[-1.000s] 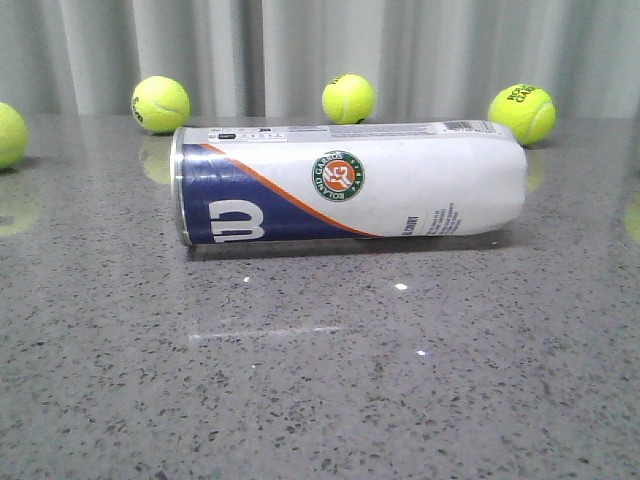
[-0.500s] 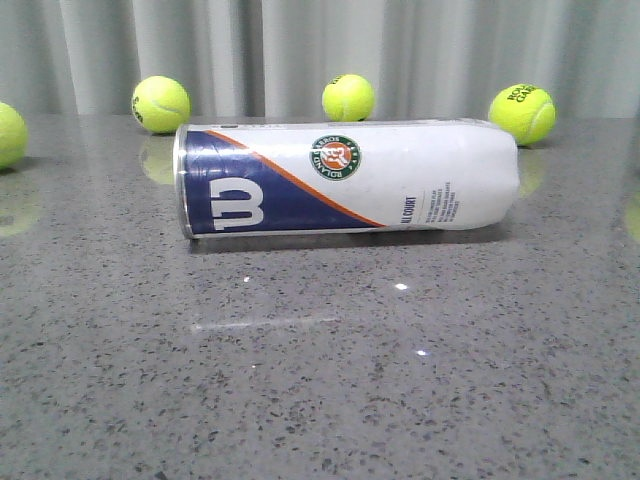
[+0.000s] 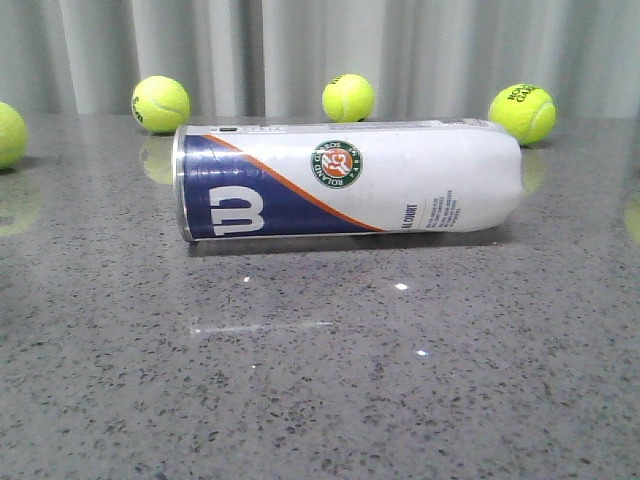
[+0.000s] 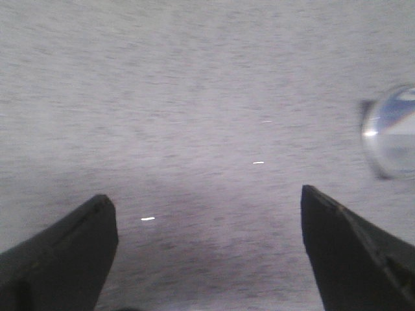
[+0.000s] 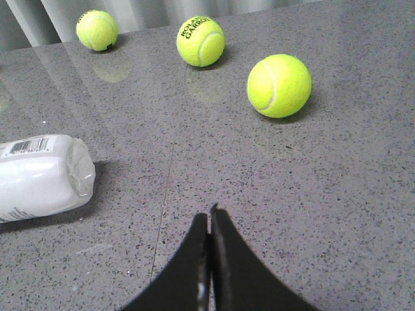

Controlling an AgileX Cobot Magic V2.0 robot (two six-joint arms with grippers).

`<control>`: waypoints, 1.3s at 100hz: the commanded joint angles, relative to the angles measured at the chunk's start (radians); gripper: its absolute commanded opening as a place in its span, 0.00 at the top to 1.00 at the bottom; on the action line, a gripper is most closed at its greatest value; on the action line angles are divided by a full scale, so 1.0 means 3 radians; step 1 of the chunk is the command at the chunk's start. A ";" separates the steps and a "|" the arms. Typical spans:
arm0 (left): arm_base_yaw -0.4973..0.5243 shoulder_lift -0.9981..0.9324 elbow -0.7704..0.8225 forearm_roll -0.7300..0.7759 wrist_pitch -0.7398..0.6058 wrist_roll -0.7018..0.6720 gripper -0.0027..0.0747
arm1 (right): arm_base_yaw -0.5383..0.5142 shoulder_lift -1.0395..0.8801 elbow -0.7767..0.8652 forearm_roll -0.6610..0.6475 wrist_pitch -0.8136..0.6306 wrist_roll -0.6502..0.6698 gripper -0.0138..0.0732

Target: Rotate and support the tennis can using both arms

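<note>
The tennis can [image 3: 350,180] lies on its side on the grey table, navy end with the metal rim to the left, white end to the right, Roland Garros badge facing me. No gripper shows in the front view. In the left wrist view my left gripper [image 4: 207,201] is open and empty over bare table, with the can's metal-rimmed end [image 4: 390,133] off to one side, apart from the fingers. In the right wrist view my right gripper [image 5: 209,217] is shut and empty, and the can's white end [image 5: 42,175] with the barcode lies apart from it.
Three tennis balls stand along the back by the curtain [image 3: 160,104] [image 3: 348,98] [image 3: 522,113], and another at the far left edge [image 3: 8,135]. The right wrist view shows three balls [image 5: 279,85] [image 5: 200,41] [image 5: 96,30] beyond the gripper.
The can has rolled slightly about its long axis: the badge and the "W" shifted up, then back a little. Its place on the table has hardly changed.
</note>
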 commanded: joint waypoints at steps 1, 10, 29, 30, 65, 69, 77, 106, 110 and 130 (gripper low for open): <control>0.0009 0.0183 -0.0146 -0.0753 -0.0049 0.0277 0.24 | -0.0020 0.0024 -0.0087 0.0005 -0.0236 -0.0032 0.92; 0.0009 0.0396 -0.0177 -0.1299 0.0109 0.0584 0.24 | -0.0020 0.0024 -0.0087 0.0005 -0.0236 -0.0032 0.92; -0.0007 0.0811 -0.0180 -0.2292 0.0409 0.1113 0.24 | -0.0020 0.0024 -0.0087 0.0005 -0.0240 -0.0032 0.92; -0.0012 0.0826 -0.0180 -0.2319 0.0419 0.1131 0.24 | -0.0020 0.0024 -0.0087 0.0005 -0.0240 -0.0032 0.92; -0.0301 0.1469 -0.0185 -0.3118 0.0498 0.1674 0.24 | -0.0020 0.0024 -0.0087 0.0005 -0.0240 -0.0032 0.92; -0.0334 0.1521 -0.0193 -0.3202 0.0500 0.1732 0.24 | -0.0020 0.0024 -0.0087 0.0005 -0.0240 -0.0032 0.92; -0.0407 0.1607 -0.0262 -0.3225 0.0500 0.1739 0.24 | -0.0020 0.0024 -0.0087 0.0005 -0.0240 -0.0032 0.92; -0.0623 0.2026 -0.0609 -0.3234 0.0487 0.1750 0.24 | -0.0020 0.0024 -0.0087 0.0008 -0.0240 -0.0032 0.92; -0.0639 0.2084 -0.0644 -0.3234 0.0487 0.1750 0.24 | -0.0020 0.0024 -0.0087 0.0008 -0.0240 -0.0032 0.92; -0.0739 0.2357 -0.0706 -0.3380 0.0551 0.1767 0.24 | -0.0020 0.0024 -0.0087 0.0008 -0.0240 -0.0032 0.92</control>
